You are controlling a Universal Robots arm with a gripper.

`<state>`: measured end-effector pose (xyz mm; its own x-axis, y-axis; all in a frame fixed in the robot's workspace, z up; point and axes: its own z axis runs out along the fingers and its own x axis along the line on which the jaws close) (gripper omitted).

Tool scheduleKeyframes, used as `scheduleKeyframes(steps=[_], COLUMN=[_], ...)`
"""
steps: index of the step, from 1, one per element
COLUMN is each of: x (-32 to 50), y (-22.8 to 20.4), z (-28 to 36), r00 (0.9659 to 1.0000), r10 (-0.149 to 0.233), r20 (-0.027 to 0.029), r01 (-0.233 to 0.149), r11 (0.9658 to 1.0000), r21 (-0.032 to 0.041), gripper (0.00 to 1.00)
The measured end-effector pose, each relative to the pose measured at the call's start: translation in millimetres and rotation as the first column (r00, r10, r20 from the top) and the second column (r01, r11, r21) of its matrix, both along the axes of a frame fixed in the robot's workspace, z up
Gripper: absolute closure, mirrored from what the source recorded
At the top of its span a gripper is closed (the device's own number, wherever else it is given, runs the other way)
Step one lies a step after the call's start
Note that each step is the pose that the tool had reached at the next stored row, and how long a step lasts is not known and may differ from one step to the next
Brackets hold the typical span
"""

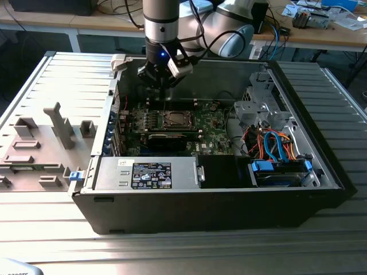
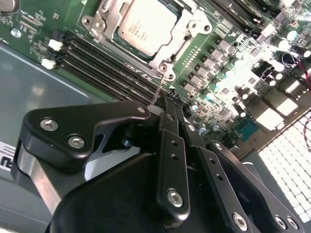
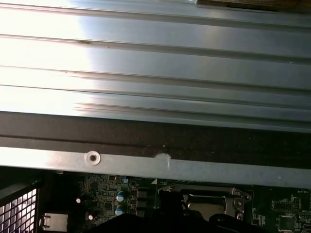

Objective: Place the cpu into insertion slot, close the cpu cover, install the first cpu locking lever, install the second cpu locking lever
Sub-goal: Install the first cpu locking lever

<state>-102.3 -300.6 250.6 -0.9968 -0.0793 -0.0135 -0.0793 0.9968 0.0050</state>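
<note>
While the open computer case (image 1: 212,189) lies on the ribbed table (image 1: 51,240), the gripper (image 1: 164,86) hangs just above the motherboard (image 1: 200,123) beside the socket.

In the second wrist view the cpu (image 2: 143,26) sits in its slot with the cpu cover (image 2: 109,22) shut around it, so the work looks to be at the levers; a thin locking lever (image 2: 158,87) rises to the fingertips (image 2: 171,104), which are drawn narrow beside its end, though whether they pinch it I cannot tell.
</note>
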Motion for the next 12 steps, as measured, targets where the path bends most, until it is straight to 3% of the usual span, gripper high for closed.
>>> scheduleKeyframes(steps=[12], x=[2.5], y=[0.0], z=[-1.6], r00=[1.0], r10=[0.0], r20=[-0.0006], r01=[0.0], r11=[1.0], r21=[0.0004], gripper=[0.89])
